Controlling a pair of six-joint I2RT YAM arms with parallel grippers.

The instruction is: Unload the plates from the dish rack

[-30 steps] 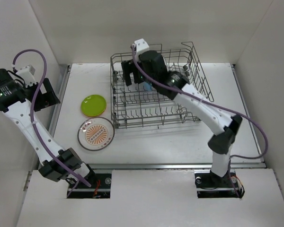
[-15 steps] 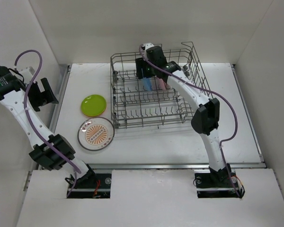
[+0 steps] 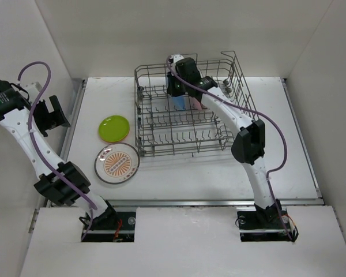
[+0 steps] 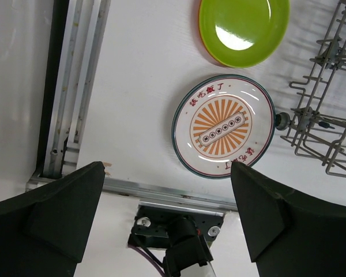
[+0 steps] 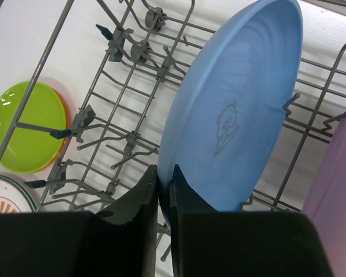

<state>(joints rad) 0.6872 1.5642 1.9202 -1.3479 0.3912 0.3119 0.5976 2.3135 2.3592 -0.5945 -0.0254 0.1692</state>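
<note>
The grey wire dish rack [image 3: 184, 151] stands at the back middle of the table. A blue plate [image 5: 236, 109] stands on edge between its tines, with a pink plate [image 5: 334, 190] beside it on the right. My right gripper [image 5: 164, 176] reaches down into the rack [image 5: 121, 115] and is shut on the blue plate's lower left rim. My left gripper [image 4: 167, 196] hangs open and holds nothing, high over the table's left side. Below it lie a lime green plate [image 4: 243, 29] stacked on an orange one [image 4: 203, 49], and a white plate [image 4: 224, 125] with an orange sunburst pattern.
Left of the rack, the lime green plate [image 3: 114, 128] and the patterned plate [image 3: 116, 164] lie flat on the table. A metal rail [image 4: 75, 86] runs along the table's left edge. White walls close in the table at the back and both sides.
My right gripper has reached deeper into the rack and closed on the blue plate's rim. My left arm has drawn back a little to the left, still open.
</note>
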